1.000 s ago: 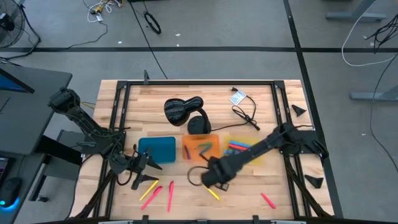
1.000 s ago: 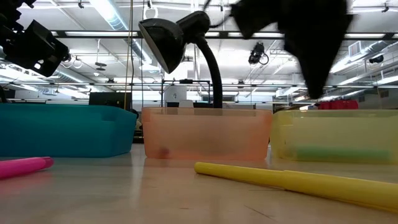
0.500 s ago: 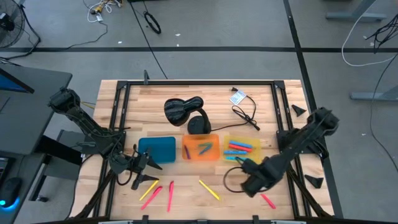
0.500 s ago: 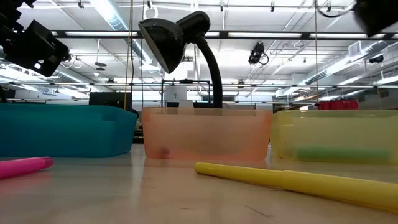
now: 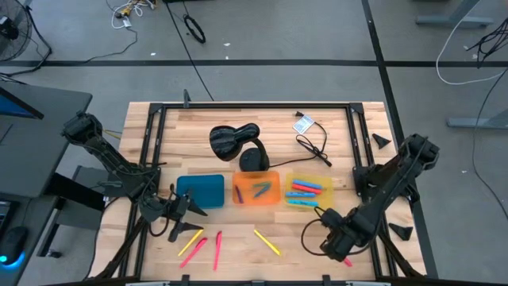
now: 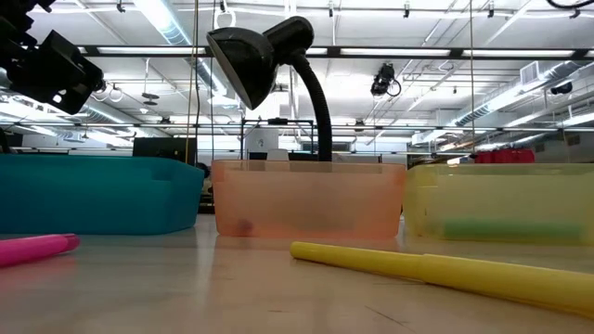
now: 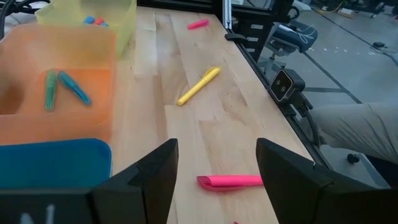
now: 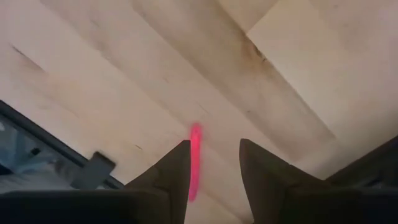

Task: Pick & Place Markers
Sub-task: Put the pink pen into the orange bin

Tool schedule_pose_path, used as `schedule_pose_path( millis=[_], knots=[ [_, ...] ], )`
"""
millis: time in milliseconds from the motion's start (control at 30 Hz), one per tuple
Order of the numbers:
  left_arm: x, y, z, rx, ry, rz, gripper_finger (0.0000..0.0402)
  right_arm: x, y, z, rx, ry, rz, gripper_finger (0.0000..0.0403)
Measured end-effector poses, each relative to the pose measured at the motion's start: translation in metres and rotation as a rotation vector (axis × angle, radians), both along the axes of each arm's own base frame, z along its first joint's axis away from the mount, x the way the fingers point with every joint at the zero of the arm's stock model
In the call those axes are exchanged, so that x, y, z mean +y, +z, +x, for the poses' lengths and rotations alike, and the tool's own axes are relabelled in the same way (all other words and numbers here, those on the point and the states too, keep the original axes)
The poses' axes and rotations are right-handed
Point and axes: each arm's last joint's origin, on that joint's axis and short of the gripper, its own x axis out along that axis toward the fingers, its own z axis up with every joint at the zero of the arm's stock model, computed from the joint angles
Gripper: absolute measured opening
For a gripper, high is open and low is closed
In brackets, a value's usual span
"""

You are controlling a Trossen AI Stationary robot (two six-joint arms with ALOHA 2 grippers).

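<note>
Right gripper (image 8: 213,163) over half-hidden pink marker (image 8: 195,149)

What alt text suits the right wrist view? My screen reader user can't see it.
The right claw, fingers open, hangs over a pink marker lying on the wooden table, the marker showing in the gap between the dark fingers. The table's dark edge frame crosses one corner.

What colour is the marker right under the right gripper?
Pink. The marker shows best in the right wrist view, lying on the table between the right gripper and its open fingers.
</note>
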Motion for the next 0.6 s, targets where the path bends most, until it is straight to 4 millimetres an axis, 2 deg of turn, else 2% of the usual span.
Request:
schedule_pose_path(
  millis=[200, 400, 600],
  knots=[
    [0.000, 0.000, 0.000, 0.000, 0.002, 0.000, 0.0222, 0.012, -0.005, -0.004, -0.031, -0.045, 0.040, 0.0139],
    [0.000, 0.000, 0.000, -0.002, 0.001, 0.003, 0.0222, 0.024, -0.024, -0.011, -0.033, -0.068, 0.050, 0.0139],
    [0.000, 0.000, 0.000, -0.002, 0.000, 0.006, 0.0222, 0.032, -0.039, -0.009, 0.003, -0.055, 0.039, 0.0139]
  ],
)
